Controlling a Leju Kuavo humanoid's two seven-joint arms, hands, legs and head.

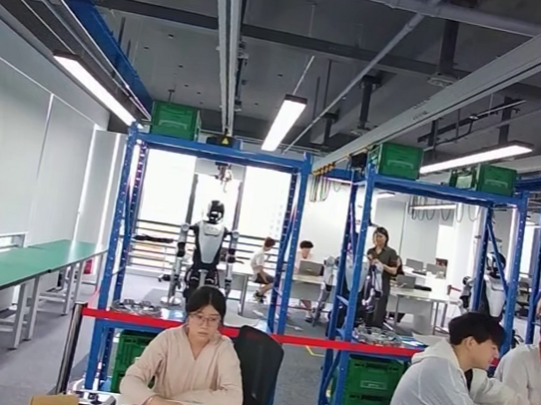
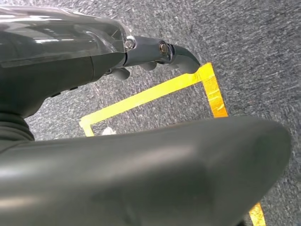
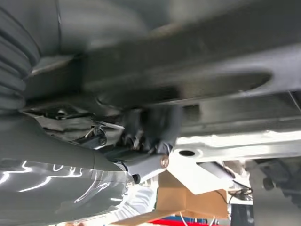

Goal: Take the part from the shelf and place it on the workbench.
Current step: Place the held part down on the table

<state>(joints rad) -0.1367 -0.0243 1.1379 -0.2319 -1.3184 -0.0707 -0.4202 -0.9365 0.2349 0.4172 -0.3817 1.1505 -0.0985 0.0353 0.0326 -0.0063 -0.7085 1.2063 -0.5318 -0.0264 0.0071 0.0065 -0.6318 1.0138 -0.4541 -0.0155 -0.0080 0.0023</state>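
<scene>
**Part Still on the Shelf, Robot Standing Off**

Though the right hand points forward towards the desk, nothing suggests the task has begun. In the left wrist view the left hand (image 2: 160, 54) points down over grey carpet and a corner of yellow floor tape (image 2: 213, 89); its fingers look loosely extended with nothing in them. The right hand (image 3: 142, 136) is blurred and crowded by dark shapes, so I cannot tell how its fingers lie or whether they carry anything.

Nearest ahead, a person (image 1: 188, 357) sits at a desk, with others to the right. Behind them stands the blue shelf (image 1: 204, 244), a red bar across its front. Round metal parts (image 1: 137, 307) rest on its middle level, likely the target. Long green workbenches (image 1: 7, 271) run along the left wall. Approach, pick and placement all remain.
</scene>
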